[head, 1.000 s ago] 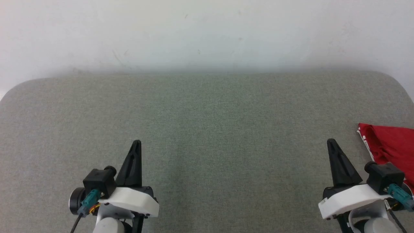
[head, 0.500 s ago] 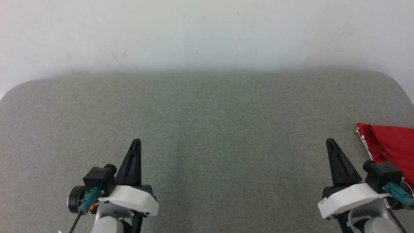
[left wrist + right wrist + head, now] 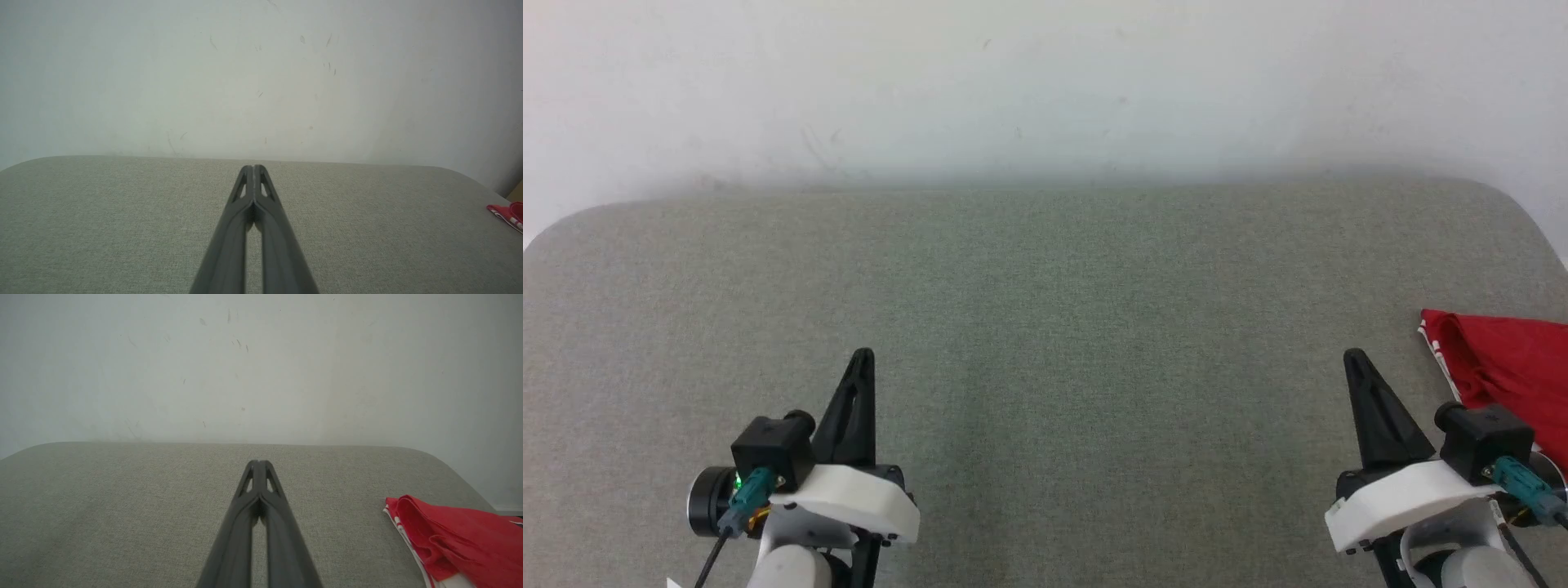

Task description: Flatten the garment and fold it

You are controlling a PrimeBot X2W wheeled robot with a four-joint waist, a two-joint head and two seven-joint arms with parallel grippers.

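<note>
The garment [image 3: 1511, 363] is a red bundle with a white, red-striped edge, lying folded over at the far right of the grey padded surface [image 3: 1045, 310]; it runs off the head view's right edge. The right wrist view has the garment [image 3: 457, 539] at lower right, and its tip [image 3: 508, 213] pokes in at the left wrist view's right edge. My right gripper [image 3: 1354, 357] is shut and empty, just left of the garment and apart from it. My left gripper [image 3: 864, 356] is shut and empty at lower left. Both wrist views show the fingers pressed together, left [image 3: 254, 168] and right [image 3: 257, 463].
A pale scuffed wall [image 3: 1045, 82] rises right behind the surface's far edge. The surface has rounded far corners at left and right. A wide stretch of bare grey fabric lies between the two grippers.
The whole head view has shifted slightly, so both grippers and the garment sit a few pixels up and left. Nothing was gripped or released.
</note>
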